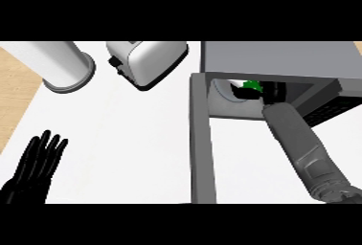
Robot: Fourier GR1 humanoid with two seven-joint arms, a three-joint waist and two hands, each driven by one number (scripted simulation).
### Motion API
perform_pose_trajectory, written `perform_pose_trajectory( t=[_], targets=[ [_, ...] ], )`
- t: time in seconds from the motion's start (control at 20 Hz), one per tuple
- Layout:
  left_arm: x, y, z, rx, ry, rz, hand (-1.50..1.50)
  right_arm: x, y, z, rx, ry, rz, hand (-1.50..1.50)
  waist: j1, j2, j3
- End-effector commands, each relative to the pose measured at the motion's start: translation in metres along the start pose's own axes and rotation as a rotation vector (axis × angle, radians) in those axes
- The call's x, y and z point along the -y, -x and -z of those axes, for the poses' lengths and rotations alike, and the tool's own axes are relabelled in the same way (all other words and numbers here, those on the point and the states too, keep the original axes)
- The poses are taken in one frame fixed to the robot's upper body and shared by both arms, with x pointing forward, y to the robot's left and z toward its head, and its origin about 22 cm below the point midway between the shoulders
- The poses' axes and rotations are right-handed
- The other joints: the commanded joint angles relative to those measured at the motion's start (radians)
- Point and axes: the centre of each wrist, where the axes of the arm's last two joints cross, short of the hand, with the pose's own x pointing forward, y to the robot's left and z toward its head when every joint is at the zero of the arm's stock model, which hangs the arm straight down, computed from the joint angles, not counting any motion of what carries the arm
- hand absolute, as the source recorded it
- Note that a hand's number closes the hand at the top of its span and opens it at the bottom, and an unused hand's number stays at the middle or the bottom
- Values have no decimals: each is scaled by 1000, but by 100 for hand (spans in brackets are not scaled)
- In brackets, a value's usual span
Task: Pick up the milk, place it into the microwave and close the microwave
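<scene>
White counter [127, 143]: at 8 o'clock the left hand [35, 167] rests open, fingers straight; at 2 o'clock, inside the open microwave [283, 57], the right hand [272, 93], mostly hidden, touches the green-capped milk [244, 88]; its grip cannot be made out

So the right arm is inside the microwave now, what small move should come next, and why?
Probably let go of the milk and draw the right hand back out. That hand is deep in the microwave, with the milk beside it in the cavity, and the door stands open. The door cannot close while the forearm is in the opening. Whether the fingers are curled is not visible.
</scene>
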Motion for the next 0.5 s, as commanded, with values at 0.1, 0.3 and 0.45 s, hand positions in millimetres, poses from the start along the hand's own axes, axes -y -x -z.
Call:
perform_pose_trajectory(
  t=[0.1, 0.3, 0.45],
  targets=[
    [-14, -6, 0, -31, 30, 95, -150, 9, 4, 9, -22, 144, -123, 150, 30, 13, 2],
    [-7, -12, 5, -16, 40, 115, -150, 22, 13, 14, -14, 177, -186, -150, 43, 19, 3],
    [-4, -6, 12, -37, 46, 110, -150, 15, 5, 16, -9, 152, -248, -150, 43, 20, 2]
  ],
)
